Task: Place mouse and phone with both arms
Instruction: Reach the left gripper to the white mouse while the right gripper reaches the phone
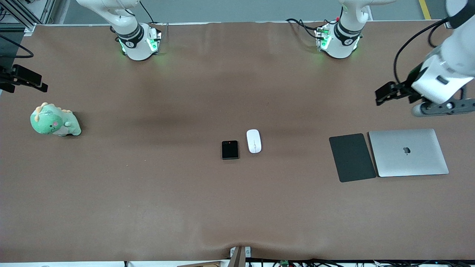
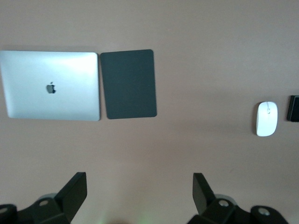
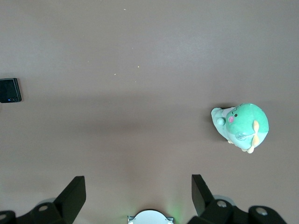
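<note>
The white mouse lies mid-table beside the black phone, on the side toward the left arm's end. Both also show in the left wrist view, the mouse and the phone at the frame's edge. The phone also shows in the right wrist view. My left gripper hangs open and empty over bare table at the left arm's end; its fingers stand wide apart in its wrist view. My right gripper hangs open and empty over bare table at the right arm's end.
A dark grey pad and a closed silver laptop lie side by side at the left arm's end. A green plush dinosaur sits at the right arm's end. A brown cloth covers the table.
</note>
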Robot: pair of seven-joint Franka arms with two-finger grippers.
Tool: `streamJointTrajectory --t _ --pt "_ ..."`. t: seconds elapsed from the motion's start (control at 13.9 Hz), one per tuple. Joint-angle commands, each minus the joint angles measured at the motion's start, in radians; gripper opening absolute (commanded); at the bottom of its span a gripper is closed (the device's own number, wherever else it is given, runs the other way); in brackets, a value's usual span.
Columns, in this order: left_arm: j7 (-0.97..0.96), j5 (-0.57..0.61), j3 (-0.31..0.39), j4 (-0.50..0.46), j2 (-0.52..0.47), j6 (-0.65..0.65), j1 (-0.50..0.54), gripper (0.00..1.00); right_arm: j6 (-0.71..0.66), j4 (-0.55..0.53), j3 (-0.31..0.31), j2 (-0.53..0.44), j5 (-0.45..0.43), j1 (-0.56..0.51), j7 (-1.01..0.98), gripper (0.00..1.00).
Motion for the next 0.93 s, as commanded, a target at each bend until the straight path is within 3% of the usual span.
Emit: streamJointTrajectory --t 0.0,0.22,0.65,0.86 --pt "-0.079 -0.006 -0.048 -0.006 0.047 0.061 0.002 1.0 -0.004 -0.008 0.009 -0.012 0.012 -0.019 0.003 1.0" --pt "-0.136 -0.001 -0.093 -0.006 0.115 0.127 -0.01 1.0 0.003 -0.008 0.01 -0.006 0.013 -0.008 0.007 1.0" --pt "-0.286 0.057 -0.094 -0.018 0.242 0.261 -0.15 1.0 0.007 -0.006 0.013 0.026 0.016 -0.005 0.001 1.0" --pt "-0.342 0.058 -0.093 -0.081 0.256 0.357 -0.182 1.0 0.058 -0.006 0.013 0.048 0.018 0.001 0.001 1.0"
